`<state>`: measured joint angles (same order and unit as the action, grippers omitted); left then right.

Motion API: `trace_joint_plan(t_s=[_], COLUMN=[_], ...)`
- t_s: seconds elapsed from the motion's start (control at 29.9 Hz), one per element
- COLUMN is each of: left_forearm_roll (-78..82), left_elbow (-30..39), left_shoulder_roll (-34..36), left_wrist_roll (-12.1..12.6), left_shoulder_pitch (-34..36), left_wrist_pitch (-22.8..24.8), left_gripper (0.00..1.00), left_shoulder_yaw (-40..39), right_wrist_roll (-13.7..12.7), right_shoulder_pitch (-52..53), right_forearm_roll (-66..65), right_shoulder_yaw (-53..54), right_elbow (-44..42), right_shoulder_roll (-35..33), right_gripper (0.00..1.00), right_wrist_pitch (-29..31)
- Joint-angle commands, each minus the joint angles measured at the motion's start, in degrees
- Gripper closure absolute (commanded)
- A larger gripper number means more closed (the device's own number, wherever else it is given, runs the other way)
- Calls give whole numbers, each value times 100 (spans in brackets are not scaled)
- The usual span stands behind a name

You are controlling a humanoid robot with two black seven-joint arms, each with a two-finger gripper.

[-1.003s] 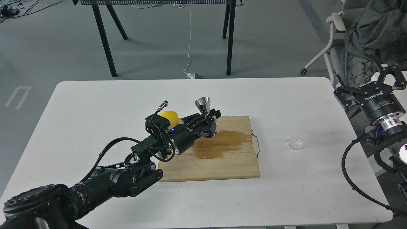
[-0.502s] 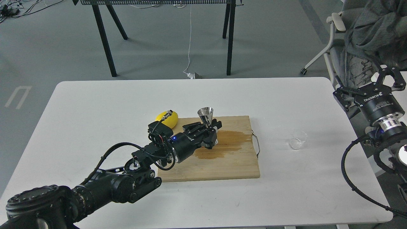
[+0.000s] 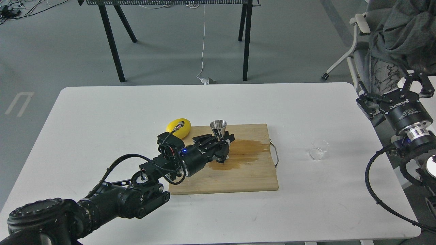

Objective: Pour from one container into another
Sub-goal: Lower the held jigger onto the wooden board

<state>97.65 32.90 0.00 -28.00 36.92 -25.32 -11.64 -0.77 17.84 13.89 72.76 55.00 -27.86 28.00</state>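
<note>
The shiny steel jigger (image 3: 218, 128) stands upright over the wooden board (image 3: 252, 177), its lower cone hidden between the fingers of my left gripper (image 3: 221, 146), which is shut on it. The small clear glass cup (image 3: 318, 149) sits alone on the white table, right of the board. My right gripper (image 3: 396, 93) hovers open at the table's right edge, well above and right of the cup, holding nothing.
A brown wet patch (image 3: 242, 153) spreads over the board around the jigger. A yellow lemon (image 3: 178, 128) lies just off the board's back left corner. A metal handle (image 3: 274, 153) sticks out of the board's right side. A chair (image 3: 378, 44) stands behind the right arm.
My left gripper has lowered the jigger toward the board and drawn it slightly back toward me, uncovering the lemon. The right arm and the cup have stayed put.
</note>
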Motion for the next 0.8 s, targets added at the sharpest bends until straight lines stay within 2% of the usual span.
trace_joint_plan(t_s=[0.0,0.77], left_forearm_roll=[0,0], left_elbow=[-3,-12], left_shoulder_roll=[0,0], left_wrist_roll=[0,0], left_shoulder_pitch=[8,17], left_wrist_pitch=[-8,-25], left_gripper=[72,61], left_shoulder_yaw=[4,13], right_wrist_roll=[6,24], right_shoulder_pitch=[0,-9], right_forearm_roll=[0,0], right_shoulder_yaw=[2,10], right_elbow=[2,-7], right_shoulder_roll=[0,0], right_gripper=[0,0], right_wrist_pitch=[0,0])
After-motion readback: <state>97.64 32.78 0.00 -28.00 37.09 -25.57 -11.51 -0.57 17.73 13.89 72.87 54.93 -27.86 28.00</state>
